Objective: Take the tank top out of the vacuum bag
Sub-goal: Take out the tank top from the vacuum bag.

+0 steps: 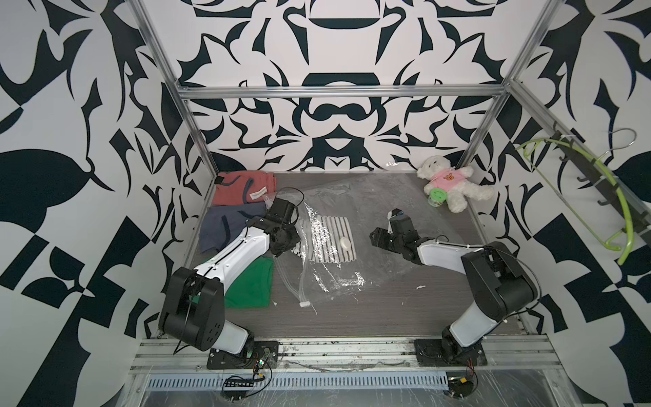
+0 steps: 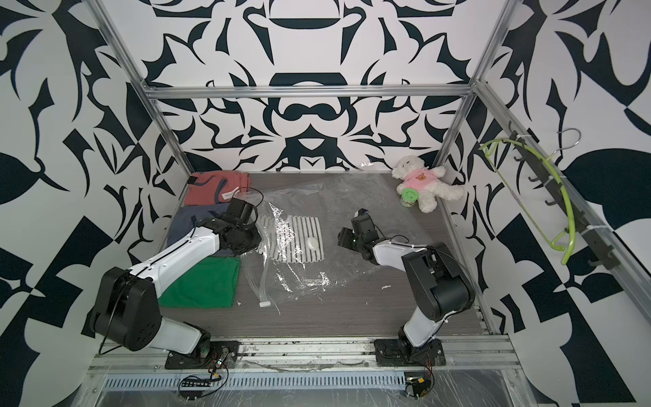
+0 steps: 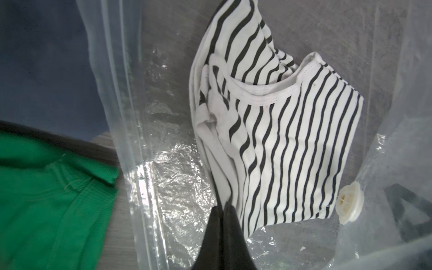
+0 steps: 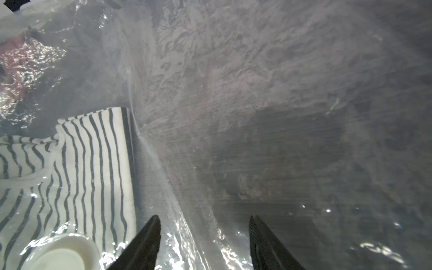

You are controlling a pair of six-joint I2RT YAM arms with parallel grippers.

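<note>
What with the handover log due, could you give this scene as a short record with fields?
vacuum bag: clear, spread mid-table, valve disc on top, slider clip at its near end
striped tank top: folded, inside the bag, not yet out
left gripper: fingers shut, apparently on the tank top's edge
right gripper: fingers apart over the bag's plastic, holding nothing
beside left arm: red garment, blue garment, green garment
far right corner: teddy bear, green-lidded jar
</note>
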